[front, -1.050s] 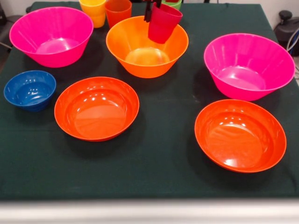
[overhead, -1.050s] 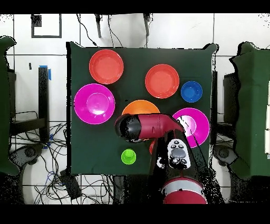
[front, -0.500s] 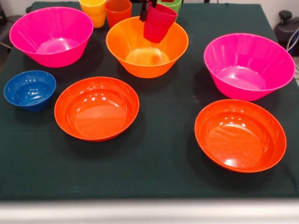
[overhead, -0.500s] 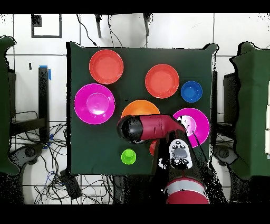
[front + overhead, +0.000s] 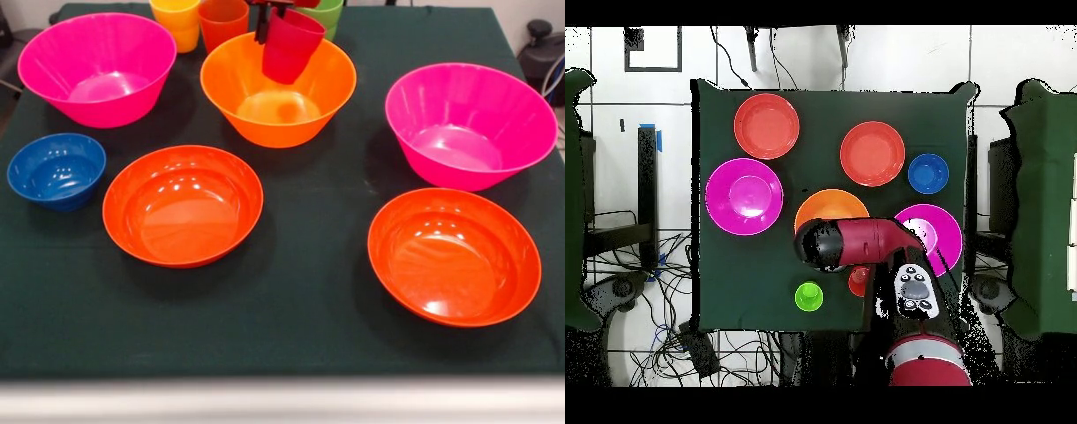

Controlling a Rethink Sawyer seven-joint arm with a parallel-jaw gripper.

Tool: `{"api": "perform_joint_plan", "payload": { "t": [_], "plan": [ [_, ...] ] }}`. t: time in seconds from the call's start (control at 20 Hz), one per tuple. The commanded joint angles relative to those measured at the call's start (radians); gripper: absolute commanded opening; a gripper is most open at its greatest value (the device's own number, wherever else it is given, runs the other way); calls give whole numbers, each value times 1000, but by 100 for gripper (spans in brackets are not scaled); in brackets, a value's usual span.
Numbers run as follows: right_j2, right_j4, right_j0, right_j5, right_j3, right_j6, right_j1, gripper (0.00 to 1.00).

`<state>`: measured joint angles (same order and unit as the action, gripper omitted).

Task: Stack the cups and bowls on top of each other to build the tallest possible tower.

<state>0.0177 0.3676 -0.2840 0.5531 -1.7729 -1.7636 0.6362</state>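
Gripper (image 5: 265, 19) clamped on red cup (image 5: 288, 46), shifted sideways over large orange bowl (image 5: 278, 88); tower base placement near.

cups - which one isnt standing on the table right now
The red cup: the gripper holds it tilted in the air above the large orange bowl. The yellow, orange and green cups stand at the table's far edge.

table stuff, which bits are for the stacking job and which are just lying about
For the job:
red cup in the gripper
yellow cup, orange cup, green cup
orange bowl
pink bowls
red-orange bowls
blue bowl

Lying about:
floor cables
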Motion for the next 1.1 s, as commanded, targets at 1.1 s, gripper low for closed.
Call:
{"api": "perform_joint_plan", "payload": {
  "t": [1.1],
  "plan": [
    [122, 57, -19, -29, 126, 54, -128, 0]
  ]
}}
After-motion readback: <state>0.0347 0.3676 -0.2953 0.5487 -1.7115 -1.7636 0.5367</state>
